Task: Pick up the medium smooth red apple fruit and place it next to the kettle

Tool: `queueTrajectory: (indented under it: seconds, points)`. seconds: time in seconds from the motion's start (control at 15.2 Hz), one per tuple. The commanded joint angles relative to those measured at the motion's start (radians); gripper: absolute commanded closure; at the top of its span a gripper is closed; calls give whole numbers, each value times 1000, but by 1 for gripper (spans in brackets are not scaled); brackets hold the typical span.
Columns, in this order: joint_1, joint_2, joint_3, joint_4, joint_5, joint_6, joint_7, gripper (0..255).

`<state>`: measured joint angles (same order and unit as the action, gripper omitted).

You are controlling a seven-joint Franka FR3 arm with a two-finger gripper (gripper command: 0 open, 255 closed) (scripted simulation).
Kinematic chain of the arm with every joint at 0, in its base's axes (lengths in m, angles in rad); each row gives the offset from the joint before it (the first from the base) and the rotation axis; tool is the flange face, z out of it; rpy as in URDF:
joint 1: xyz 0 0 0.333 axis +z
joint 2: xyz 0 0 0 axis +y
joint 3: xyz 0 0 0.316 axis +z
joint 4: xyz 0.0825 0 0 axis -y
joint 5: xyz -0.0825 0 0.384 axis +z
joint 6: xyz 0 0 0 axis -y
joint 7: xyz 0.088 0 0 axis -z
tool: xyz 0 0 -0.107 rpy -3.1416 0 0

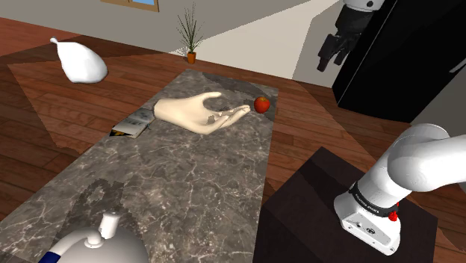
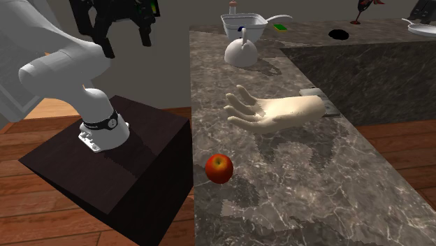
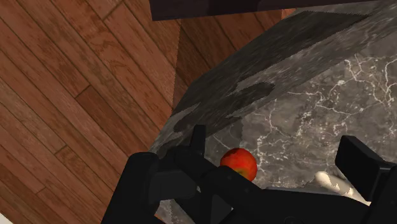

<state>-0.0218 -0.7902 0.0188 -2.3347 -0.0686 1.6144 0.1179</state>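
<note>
A small red apple (image 1: 261, 104) rests on the dark marble counter (image 1: 172, 194), close to its far corner and just off the fingertips of a cream hand sculpture (image 1: 196, 112). From the other side the apple (image 2: 219, 168) lies near the counter's edge facing the stand. A rounded white kettle (image 2: 241, 50) stands at the opposite end of the counter, seen as the kettle (image 1: 97, 243) in the shoulder view's lower left. My black gripper (image 1: 334, 46) hangs high in the air, open and holding nothing, away from the counter. In the wrist view the apple (image 3: 238, 163) shows between my spread fingers (image 3: 359, 162), well below them.
A flat book-like item (image 1: 134, 123) lies by the sculpture's wrist. A white bin (image 2: 244, 24) stands behind the kettle. A black cabinet (image 1: 403, 67) rises behind the gripper. The dark stand (image 2: 119, 168) sits beside the counter on wooden floor. A potted plant (image 1: 190, 33) and white sack (image 1: 78, 63) stand farther off.
</note>
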Motion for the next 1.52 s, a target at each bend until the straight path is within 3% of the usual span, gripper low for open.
queueTrajectory:
  seconds: [0.0, 0.73, 1.45]
  points:
    - [0, 0, 0, 0, 0, 0, 0, 0]
    - [30, 363, -108, 36, 14, 291, -187, 0]
    - [55, 794, -160, 237, 115, 466, -399, 0]
